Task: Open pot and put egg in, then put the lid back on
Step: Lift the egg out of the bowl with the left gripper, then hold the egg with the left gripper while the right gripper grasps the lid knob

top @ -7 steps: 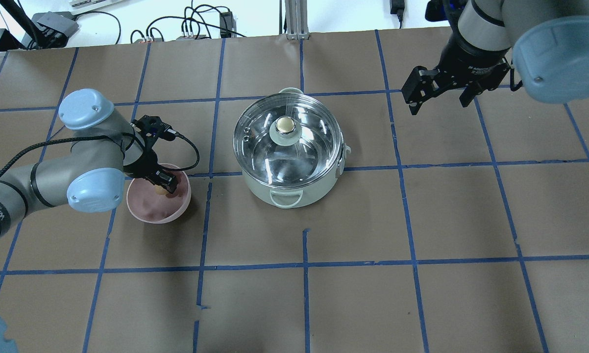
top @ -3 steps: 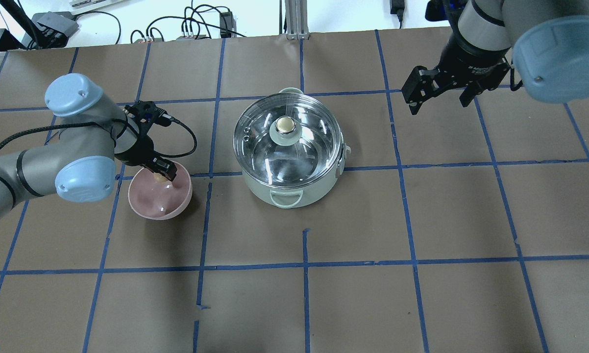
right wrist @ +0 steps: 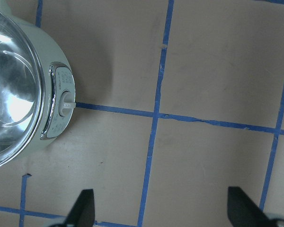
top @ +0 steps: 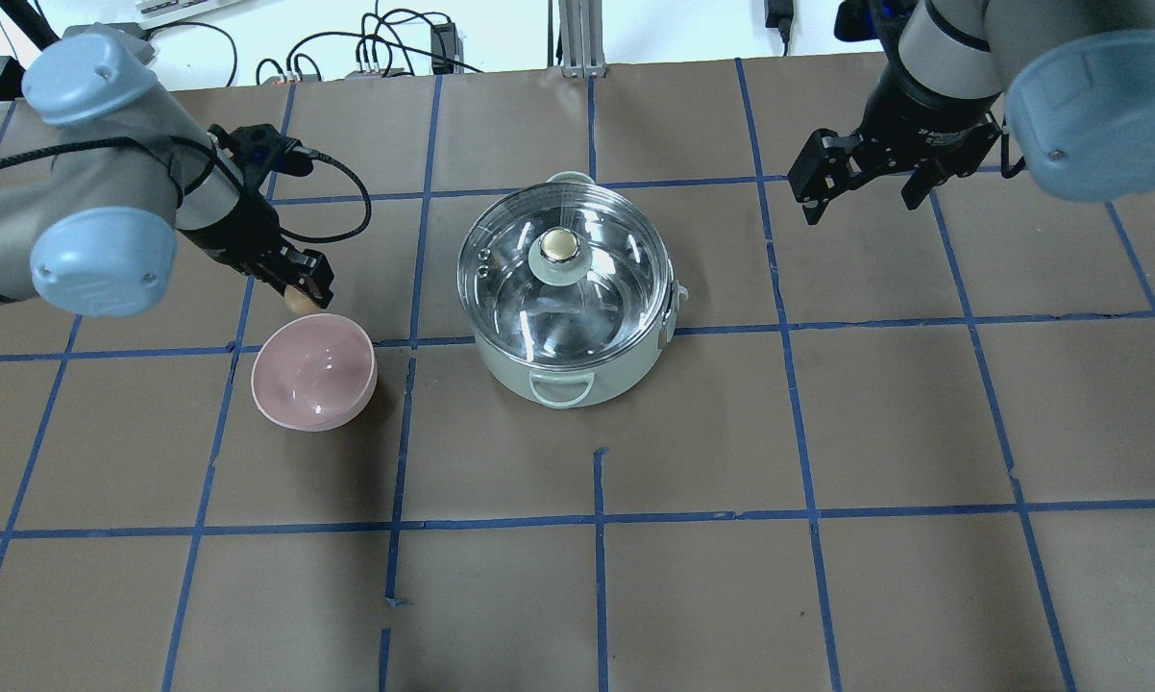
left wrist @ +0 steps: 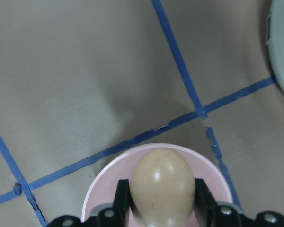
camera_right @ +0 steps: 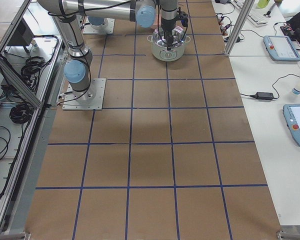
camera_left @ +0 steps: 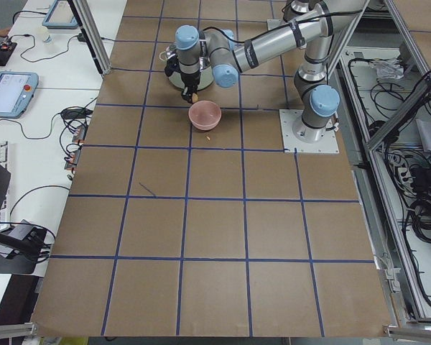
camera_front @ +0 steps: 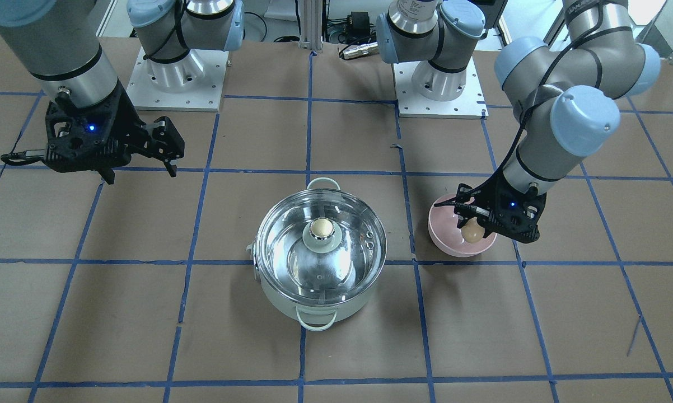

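The mint-white pot stands mid-table with the glass lid on it, its cream-gold knob at centre. It also shows in the front view and at the left of the right wrist view. My left gripper is shut on the brown egg and holds it in the air just above the far rim of the pink bowl. The egg also shows in the front view. My right gripper is open and empty, raised to the right of the pot.
The pink bowl sits left of the pot and holds nothing. Blue tape lines grid the brown table. Cables and boxes lie beyond the table's far edge. The robot bases stand at the table's back.
My left gripper has lifted the egg out of the pink bowl and moved up and back toward the far left. The right arm has not moved.
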`<state>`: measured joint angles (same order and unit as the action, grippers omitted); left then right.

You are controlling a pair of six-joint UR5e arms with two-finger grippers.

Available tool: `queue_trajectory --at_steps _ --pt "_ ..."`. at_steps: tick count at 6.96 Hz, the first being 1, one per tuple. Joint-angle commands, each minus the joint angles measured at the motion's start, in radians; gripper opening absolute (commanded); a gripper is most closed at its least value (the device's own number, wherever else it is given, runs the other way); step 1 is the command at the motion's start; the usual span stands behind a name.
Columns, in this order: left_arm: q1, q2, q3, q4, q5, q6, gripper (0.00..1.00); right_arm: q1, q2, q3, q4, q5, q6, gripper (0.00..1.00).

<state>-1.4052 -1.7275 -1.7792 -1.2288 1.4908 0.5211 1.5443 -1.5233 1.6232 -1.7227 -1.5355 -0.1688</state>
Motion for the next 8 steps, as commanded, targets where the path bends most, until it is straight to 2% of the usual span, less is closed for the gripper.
queue_trajectory --at_steps 1,3,4,8 --pt "-0.052 0.054 0.15 -0.214 0.005 -0.119 0.25 -0.001 0.0 0.001 0.0 0.0 0.0 1.0" --pt "-0.11 0.051 0.184 -0.233 0.022 -0.281 0.28 -0.001 0.0 0.001 0.0 0.0 0.0 1.0" --pt "-0.112 0.049 0.182 -0.239 0.061 -0.292 0.28 -0.001 0.0 0.001 0.0 0.0 0.0 1.0" --pt "-0.115 0.052 0.178 -0.244 0.059 -0.3 0.28 -0.001 0.0 0.001 0.0 0.0 -0.002 1.0"
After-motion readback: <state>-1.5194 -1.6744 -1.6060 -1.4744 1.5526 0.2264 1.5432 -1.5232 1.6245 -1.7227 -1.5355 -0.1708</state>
